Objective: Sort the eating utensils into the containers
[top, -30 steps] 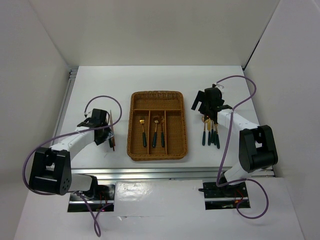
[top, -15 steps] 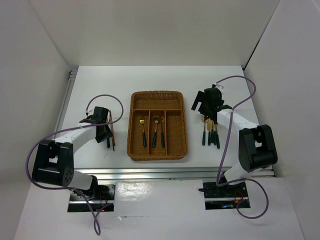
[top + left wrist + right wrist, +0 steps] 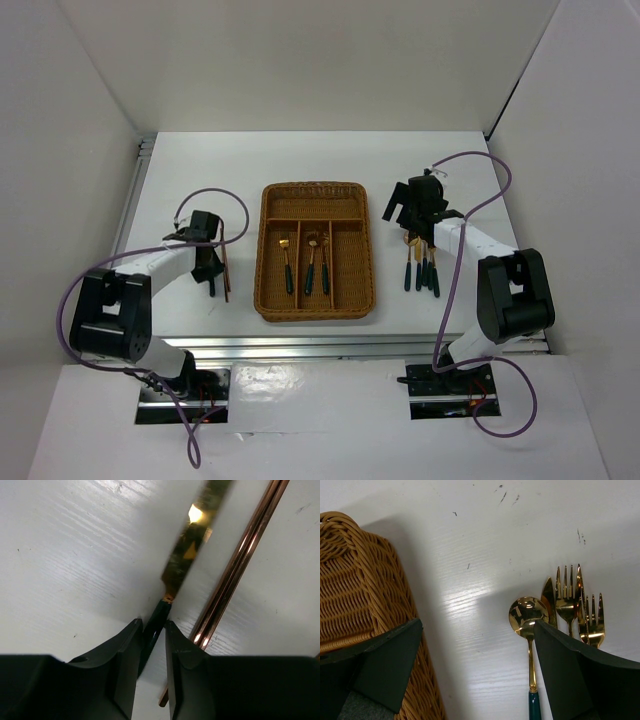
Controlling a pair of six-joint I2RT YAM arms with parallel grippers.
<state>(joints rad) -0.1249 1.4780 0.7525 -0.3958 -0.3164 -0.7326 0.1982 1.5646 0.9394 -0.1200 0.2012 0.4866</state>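
Note:
My left gripper (image 3: 210, 272) (image 3: 154, 636) is closing around the dark green handle of a knife (image 3: 157, 620), whose gold blade (image 3: 189, 550) points away from me. Two copper-brown chopsticks (image 3: 241, 562) (image 3: 225, 268) lie on the table just right of it. The wicker tray (image 3: 262, 250) holds three green-handled utensils (image 3: 311, 264) in its long slots. My right gripper (image 3: 398, 210) (image 3: 477, 667) is open and empty, low between the tray (image 3: 355, 580) and a spoon (image 3: 527, 616), a knife tip (image 3: 549, 596) and forks (image 3: 567, 600).
Several green-handled utensils (image 3: 421, 265) lie side by side right of the tray. The tray's crosswise slot (image 3: 313, 206) has nothing in it. White walls close in the table on the left, back and right.
My left arm has swung inward and its gripper has shifted a little right along the knife beside the chopsticks. The right arm has not moved.

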